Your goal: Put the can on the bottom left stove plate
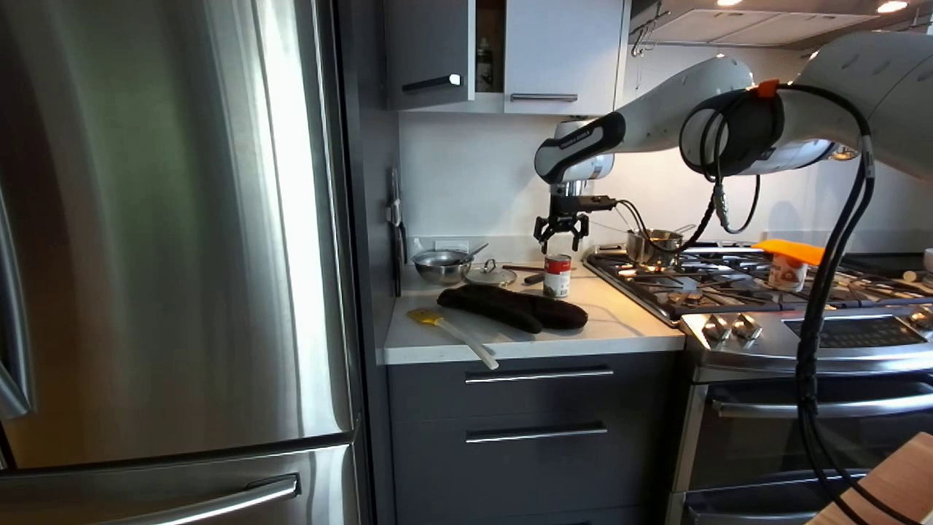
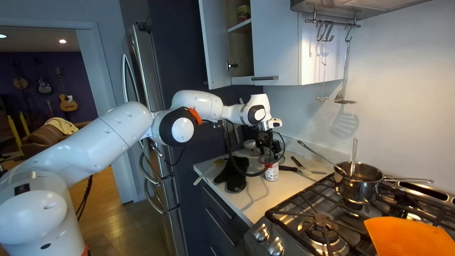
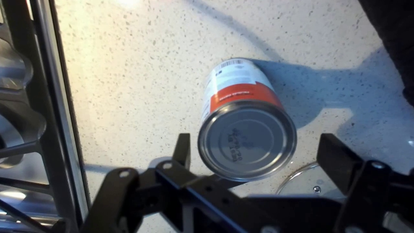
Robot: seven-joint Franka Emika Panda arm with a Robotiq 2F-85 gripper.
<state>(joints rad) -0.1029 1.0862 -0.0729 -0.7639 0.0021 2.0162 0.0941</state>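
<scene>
Can [image 3: 247, 140] and tool [image 1: 560, 244] line up one above the other over the table [image 1: 619, 324], likely so the tool can come straight down to grasp. In the wrist view the fingers [image 3: 338, 161] stand wide apart with the can's top between them and a gap on each side; nothing is held. The can sits a little closer to the finger on the cooktop [image 3: 59, 97] side, so a small shift before closing may help. It stands on the table between the cooktop and what looks like a dark oven mitt [image 1: 496, 308], apart from both, which seems to leave room for the fingers.

The can is upright on its base: long axis vertical, flat end up towards the tool, its red band above the pale one. The bottom left stove plate [image 2: 321, 227] lies well apart on the cooktop; keeping the axis vertical should let the base land flat there.
</scene>
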